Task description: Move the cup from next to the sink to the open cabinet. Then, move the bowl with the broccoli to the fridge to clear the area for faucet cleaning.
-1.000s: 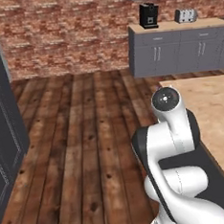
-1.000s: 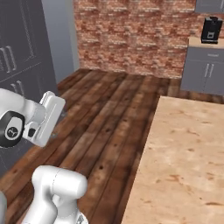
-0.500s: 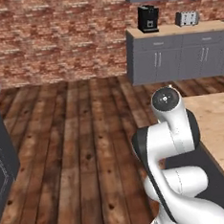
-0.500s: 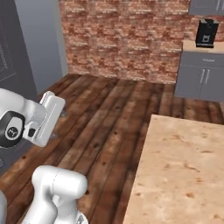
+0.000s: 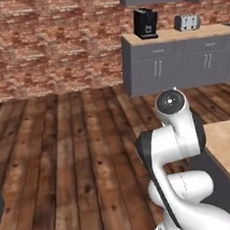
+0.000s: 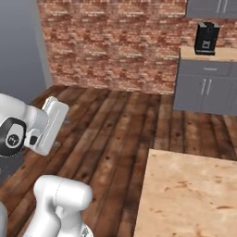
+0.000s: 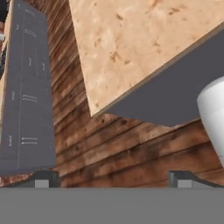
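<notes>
The gripper (image 7: pixel 111 180) hangs with jaws spread wide and empty. Below it lie the wood floor (image 7: pixel 131 148) and a light-topped counter (image 7: pixel 140 39).

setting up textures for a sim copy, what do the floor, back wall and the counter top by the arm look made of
Floor: dark wood planks, slightly glossy, with visible grain and knots.
Back wall: red-brown brick with pale mortar lines, matte.
Counter top: light speckled surface, perhaps pale wood or stone laminate; hard to tell.

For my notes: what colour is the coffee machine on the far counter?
Black; the coffee machine shows best in the left base view.
</notes>
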